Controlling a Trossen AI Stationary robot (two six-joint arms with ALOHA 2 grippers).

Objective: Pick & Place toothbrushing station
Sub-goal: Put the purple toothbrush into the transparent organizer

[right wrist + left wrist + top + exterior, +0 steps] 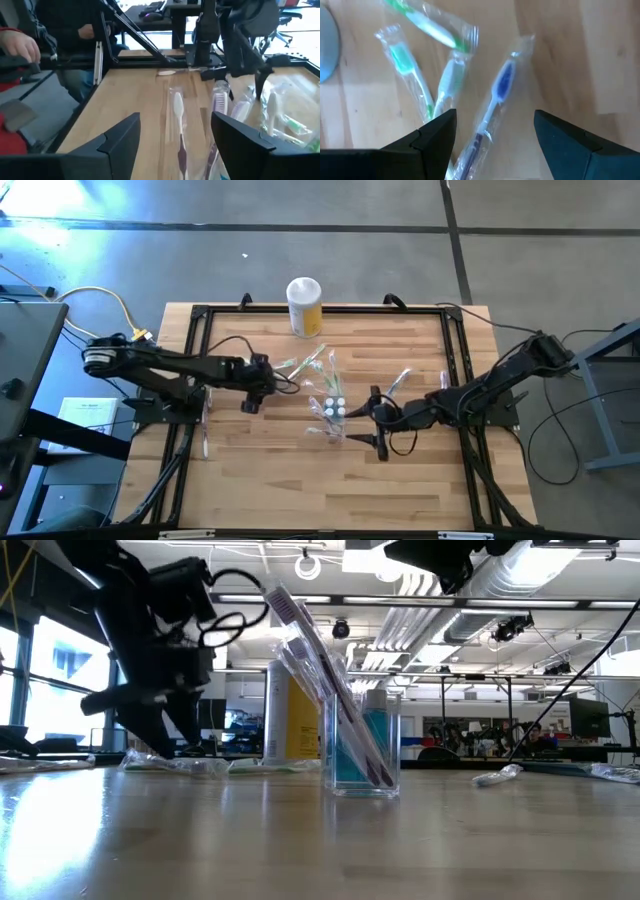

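A small clear cup (362,745) stands upright on the wooden table, several wrapped toothbrushes (318,650) leaning out of it toward the left. In the high view the cup (330,425) sits mid-table. My right gripper (358,423) hangs open just right of it, above the table; the brushes (178,125) rise before its fingers. My left gripper (266,387) points down, open, over a loose cluster of wrapped toothbrushes (305,365) lying flat. A blue-headed brush (496,97) lies below the gap of the left gripper (495,120); green ones (407,65) lie beside it.
A white-lidded yellow canister (304,305) stands at the table's far edge, behind the cup. More wrapped brushes lie right of centre (400,380) and at the left frame rail (205,425). A black frame (200,320) borders the work area. A person's hand (20,47) shows beyond the table.
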